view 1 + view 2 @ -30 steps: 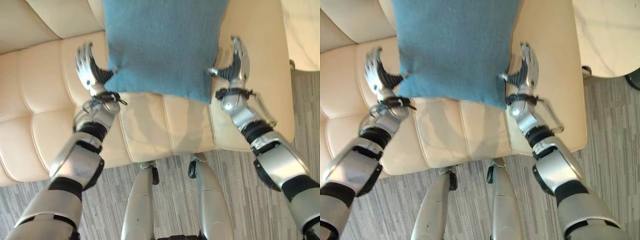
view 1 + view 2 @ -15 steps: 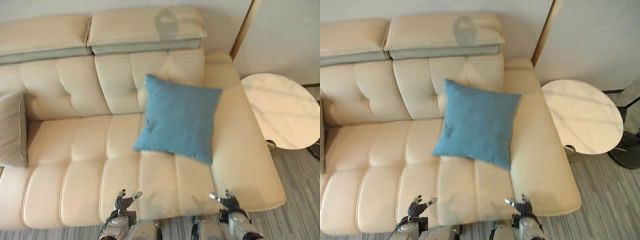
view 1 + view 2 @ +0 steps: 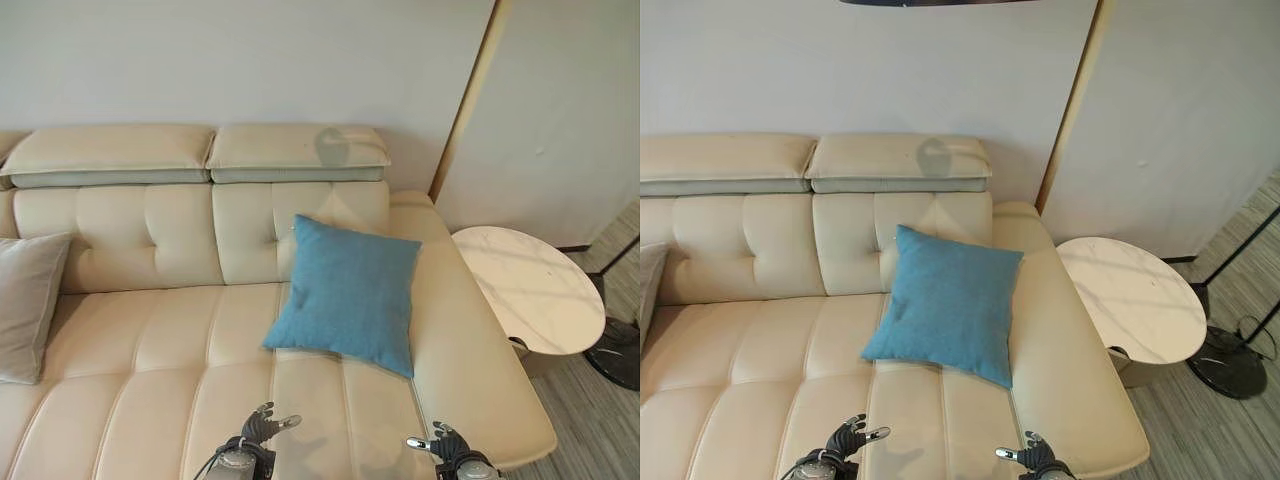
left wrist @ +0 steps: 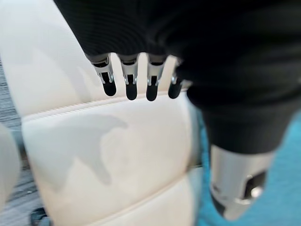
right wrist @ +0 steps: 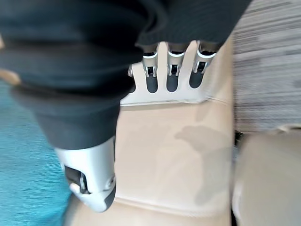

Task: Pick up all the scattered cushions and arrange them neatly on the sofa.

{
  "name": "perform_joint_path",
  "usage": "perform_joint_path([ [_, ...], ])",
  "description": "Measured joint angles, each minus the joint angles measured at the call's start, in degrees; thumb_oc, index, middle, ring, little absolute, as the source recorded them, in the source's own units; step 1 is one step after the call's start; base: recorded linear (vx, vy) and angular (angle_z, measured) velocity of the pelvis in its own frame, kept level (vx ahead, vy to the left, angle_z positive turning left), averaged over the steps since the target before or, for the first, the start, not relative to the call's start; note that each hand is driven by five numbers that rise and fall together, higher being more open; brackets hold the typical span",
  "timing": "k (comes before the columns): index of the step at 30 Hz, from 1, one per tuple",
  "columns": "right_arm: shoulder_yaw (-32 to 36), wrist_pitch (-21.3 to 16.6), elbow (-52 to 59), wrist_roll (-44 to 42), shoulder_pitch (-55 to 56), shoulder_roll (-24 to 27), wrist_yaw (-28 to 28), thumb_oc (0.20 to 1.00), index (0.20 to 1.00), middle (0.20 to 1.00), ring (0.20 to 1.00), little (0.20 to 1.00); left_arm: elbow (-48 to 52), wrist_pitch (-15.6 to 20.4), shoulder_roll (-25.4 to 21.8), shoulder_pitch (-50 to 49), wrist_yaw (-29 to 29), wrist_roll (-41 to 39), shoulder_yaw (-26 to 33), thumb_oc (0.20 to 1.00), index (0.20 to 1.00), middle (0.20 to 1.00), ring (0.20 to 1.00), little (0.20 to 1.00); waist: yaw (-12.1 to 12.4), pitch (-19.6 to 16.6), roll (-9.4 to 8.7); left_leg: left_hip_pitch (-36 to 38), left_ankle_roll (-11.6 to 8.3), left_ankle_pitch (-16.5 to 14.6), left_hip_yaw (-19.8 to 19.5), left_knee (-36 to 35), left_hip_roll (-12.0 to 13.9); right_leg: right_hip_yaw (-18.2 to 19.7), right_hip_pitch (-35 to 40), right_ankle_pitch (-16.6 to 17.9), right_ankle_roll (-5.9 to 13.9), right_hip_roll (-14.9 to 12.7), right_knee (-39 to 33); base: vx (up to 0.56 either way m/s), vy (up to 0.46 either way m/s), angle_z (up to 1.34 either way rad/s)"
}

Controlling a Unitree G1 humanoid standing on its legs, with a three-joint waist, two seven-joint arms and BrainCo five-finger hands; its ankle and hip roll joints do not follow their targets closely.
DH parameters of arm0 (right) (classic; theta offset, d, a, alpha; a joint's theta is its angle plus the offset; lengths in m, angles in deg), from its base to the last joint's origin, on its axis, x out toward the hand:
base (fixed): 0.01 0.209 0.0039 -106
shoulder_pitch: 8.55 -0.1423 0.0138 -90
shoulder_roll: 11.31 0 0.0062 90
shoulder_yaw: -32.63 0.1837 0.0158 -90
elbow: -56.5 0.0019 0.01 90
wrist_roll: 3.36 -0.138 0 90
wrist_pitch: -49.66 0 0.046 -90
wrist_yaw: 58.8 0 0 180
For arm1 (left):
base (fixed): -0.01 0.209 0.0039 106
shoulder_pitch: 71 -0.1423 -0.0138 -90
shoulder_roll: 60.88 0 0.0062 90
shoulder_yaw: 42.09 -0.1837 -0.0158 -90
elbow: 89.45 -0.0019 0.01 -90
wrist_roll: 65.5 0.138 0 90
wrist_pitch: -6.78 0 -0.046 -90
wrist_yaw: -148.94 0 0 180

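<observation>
Left hand (image 3: 262, 430) and right hand (image 3: 441, 442) are held open and empty near the seat front; blue cushion (image 3: 345, 294) is propped against the sofa (image 3: 150, 330) backrest.

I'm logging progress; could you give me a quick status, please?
Left hand and right hand open, empty. Blue cushion leaning on sofa backrest. Grey cushion at left. Nothing obstructing.
</observation>
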Motion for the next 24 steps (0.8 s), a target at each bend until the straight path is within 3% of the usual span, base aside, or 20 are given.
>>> perform_joint_path([
  [1,-0.09,0.61,-0.33,0.48,-0.39,-0.41,-0.18,1.000,1.000,1.000,1.000,1.000,-0.65,-0.26,0.03,-0.25,0.21,-0.01,0.60,1.000,1.000,1.000,1.000,1.000,0.42,0.52,0.39,0.08,0.50,-0.17,2.45,-0.25,0.86,-2.80,-0.23,-1.77,2.16,-0.76,-0.36,-0.10,0.024,-0.82],
  [2,-0.12,0.64,-0.34,0.74,-0.43,-0.65,-0.46,1.000,1.000,1.000,1.000,1.000,-0.78,-0.44,0.11,-0.68,0.23,0.00,1.08,1.000,1.000,1.000,1.000,1.000,0.60,1.08,1.53,-0.14,1.15,-0.44,3.27,-0.37,1.81,-5.05,-0.29,-1.47,2.14,-0.76,0.05,-0.16,0.035,-0.75],
  [4,-0.32,0.76,-0.71,1.58,-0.21,-0.94,-1.07,1.000,1.000,1.000,1.000,1.000,-0.99,-0.77,-0.79,-0.79,0.27,0.04,1.40,1.000,1.000,1.000,1.000,1.000,0.17,1.86,1.31,0.03,1.93,0.08,3.94,-0.17,2.48,-7.64,0.80,-0.75,2.67,-1.22,2.54,-0.14,0.021,-0.31],
  [6,-0.25,0.79,-1.11,1.67,0.08,-0.83,-1.13,1.000,1.000,1.000,1.000,1.000,-1.11,-0.85,-1.80,-0.67,0.48,0.05,1.43,1.000,1.000,1.000,1.000,1.000,0.07,2.18,0.29,0.23,1.84,0.14,4.06,0.02,2.35,-7.28,2.26,-1.73,1.66,-1.67,7.26,-0.11,-0.014,-0.04],
  [9,-0.03,0.57,-1.14,1.66,-0.87,0.37,-1.19,1.000,1.000,1.000,1.000,1.000,-1.15,-0.89,-1.32,-0.11,1.33,0.02,1.62,1.000,1.000,1.000,1.000,1.000,0.06,3.93,1.28,0.77,1.54,0.36,4.42,-0.06,2.76,-5.62,2.44,-0.62,1.13,-0.67,6.85,-0.18,-0.142,-0.12],
  [10,0.01,0.60,-1.14,1.57,-2.18,1.10,-1.35,1.000,1.000,1.000,1.000,1.000,-1.12,-1.01,-0.53,-0.24,1.49,-0.02,2.94,1.000,1.000,1.000,1.000,1.000,0.38,5.44,3.40,0.84,1.97,0.75,5.41,-0.37,4.33,-3.89,2.25,-3.08,2.11,0.16,9.46,-0.15,-0.173,-0.14],
  [12,0.04,0.68,-1.05,1.42,-1.72,1.43,-1.93,1.000,1.000,1.000,1.000,1.000,-0.83,-1.20,0.07,-0.73,1.38,-0.08,5.20,1.000,1.000,1.000,1.000,1.000,0.21,5.52,4.78,1.01,1.31,1.28,5.52,0.03,5.83,-0.91,1.64,-9.62,2.87,2.32,18.26,-0.17,-0.205,-0.02],
  [13,-0.05,0.66,-0.70,0.93,-1.61,1.11,-2.11,1.000,1.000,1.000,1.000,1.000,-0.88,-1.21,-1.04,-0.89,1.31,-0.12,5.49,1.000,1.000,1.000,1.000,1.000,0.66,5.17,3.48,1.03,0.39,1.80,5.34,0.14,5.68,-1.18,3.19,-13.31,1.86,2.40,17.68,-0.28,-0.331,-0.09],
  [14,-0.02,0.58,-0.31,0.31,-1.39,1.01,-2.15,1.000,1.000,1.000,1.000,1.000,-0.93,-1.23,-1.73,-0.91,1.13,-0.15,5.60,1.000,1.000,1.000,1.000,1.000,1.18,5.10,2.63,0.54,-0.37,2.07,5.65,0.21,5.40,-0.74,3.85,-14.68,-0.17,2.94,14.90,-0.21,-0.245,-0.13],
  [16,0.38,0.45,-0.36,-0.71,-1.88,1.76,-1.96,1.000,1.000,1.000,1.000,1.000,-0.94,-1.32,-1.64,-1.20,0.69,-0.27,5.57,1.000,1.000,1.000,1.000,1.000,1.39,5.31,3.70,0.39,-1.21,3.03,4.83,0.48,7.14,-0.30,6.27,-11.80,-1.82,5.53,9.62,-0.36,-0.374,0.03],
  [17,2.59,0.21,-0.24,-1.93,-0.80,3.12,-1.83,1.000,1.000,1.000,1.000,1.000,-1.03,-1.21,-1.19,-1.94,0.10,-0.59,5.40,1.000,1.000,1.000,1.000,1.000,0.57,5.24,4.10,-2.42,-2.23,3.91,1.69,4.64,9.06,-0.87,7.23,-10.85,-3.57,8.23,7.74,-0.54,-0.520,0.26],
  [19,4.22,0.32,-0.23,-2.87,0.24,4.31,-1.59,1.000,1.000,1.000,1.000,1.000,-1.00,-1.20,-0.74,-2.40,-0.06,-0.66,5.33,1.000,1.000,1.000,1.000,1.000,0.61,5.47,4.57,-3.40,-2.76,4.44,0.76,6.12,10.05,-1.28,7.30,-10.88,-4.75,9.69,7.82,-0.35,-0.298,0.25],
  [20,5.56,0.15,-0.20,-3.86,0.66,5.07,-0.89,1.000,1.000,1.000,1.000,1.000,-0.99,-1.27,-0.30,-2.66,-0.36,-1.10,5.67,1.000,1.000,1.000,1.000,1.000,0.59,5.93,5.25,-4.02,-4.71,6.01,0.25,6.50,10.78,-1.59,6.97,-10.94,-5.68,10.34,8.01,-0.33,-0.198,0.19],
  [21,6.48,0.19,-0.17,-5.25,1.38,5.46,0.10,1.000,1.000,1.000,1.000,1.000,-0.64,-1.45,-0.11,-2.65,-0.53,-2.73,6.08,1.000,1.000,1.000,1.000,1.000,0.46,5.99,4.76,-3.91,-7.39,8.40,-0.59,5.40,11.35,-2.18,7.53,-10.58,-6.76,10.61,6.71,-0.34,-0.171,0.16],
  [23,6.61,0.05,-0.60,-5.39,2.21,6.55,0.38,1.000,1.000,1.000,1.000,1.000,-0.77,-1.53,0.50,-3.00,-1.02,-2.93,6.32,1.000,1.000,1.000,1.000,1.000,-0.01,5.94,5.81,-4.79,-8.39,11.94,-0.89,5.30,10.54,-3.32,6.87,-8.64,-9.20,11.25,6.34,-0.34,-0.182,0.21],
  [24,6.58,0.13,-0.47,-5.41,2.11,6.74,0.71,1.000,1.000,1.000,1.000,1.000,-0.87,-1.51,0.94,-2.29,-1.22,-3.13,6.73,1.000,1.000,1.000,1.000,1.000,-0.30,6.38,5.73,-4.96,-9.40,13.06,-1.57,4.56,10.45,-3.33,6.47,-9.28,-9.11,11.06,6.10,-0.18,-0.124,-0.03],
])
